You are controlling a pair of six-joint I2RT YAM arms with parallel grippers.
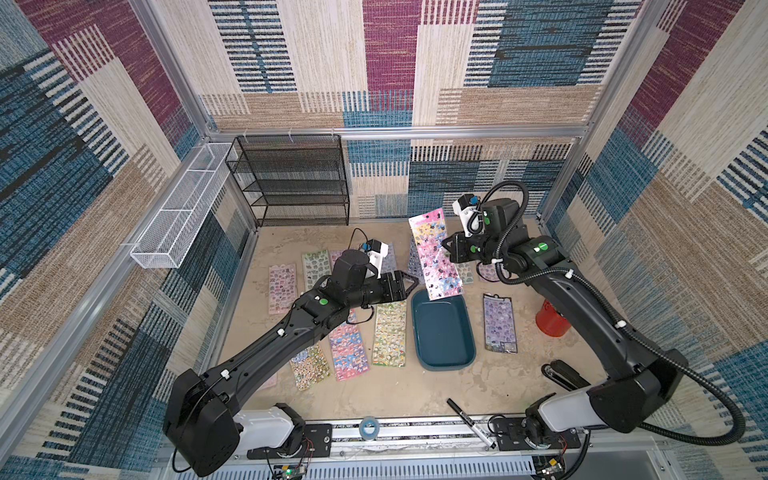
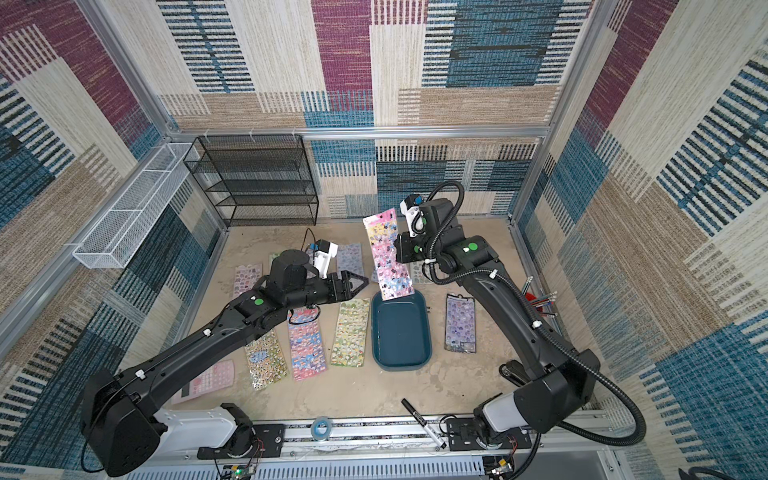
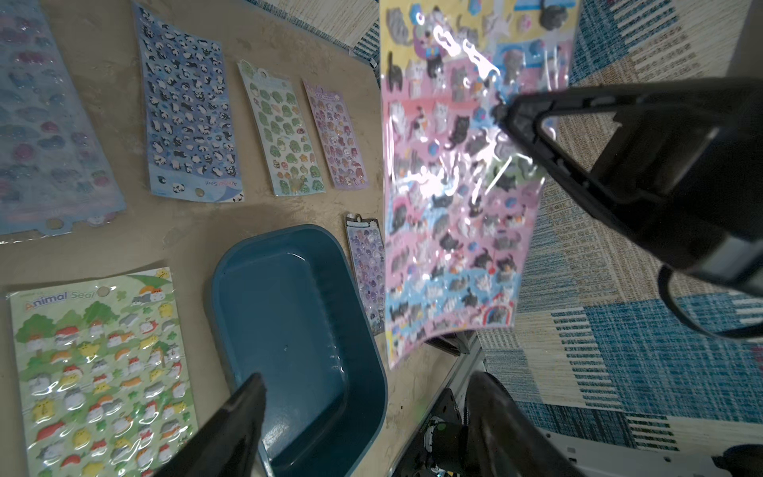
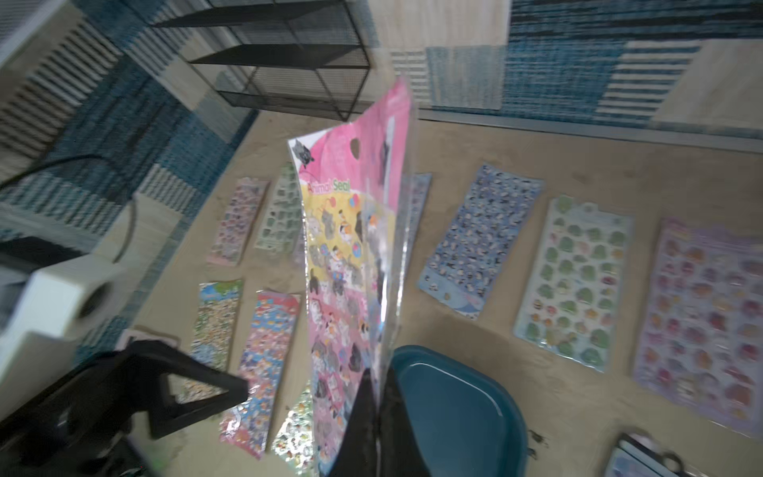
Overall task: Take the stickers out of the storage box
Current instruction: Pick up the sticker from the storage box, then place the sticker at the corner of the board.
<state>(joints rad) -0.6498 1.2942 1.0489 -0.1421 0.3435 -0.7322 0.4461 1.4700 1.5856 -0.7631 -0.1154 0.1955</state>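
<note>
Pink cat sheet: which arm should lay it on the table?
Left. The right jaws are shut on the pink cat sheet, hanging at the far end of the storage box. The left jaws stand open, empty, beside it.

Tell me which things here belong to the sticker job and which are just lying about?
Job: pink cat sheet in the right hand, laid-out sheets, storage box.
Lying about: black mesh rack, white wire basket, marker, tape roll, red cup.
</note>
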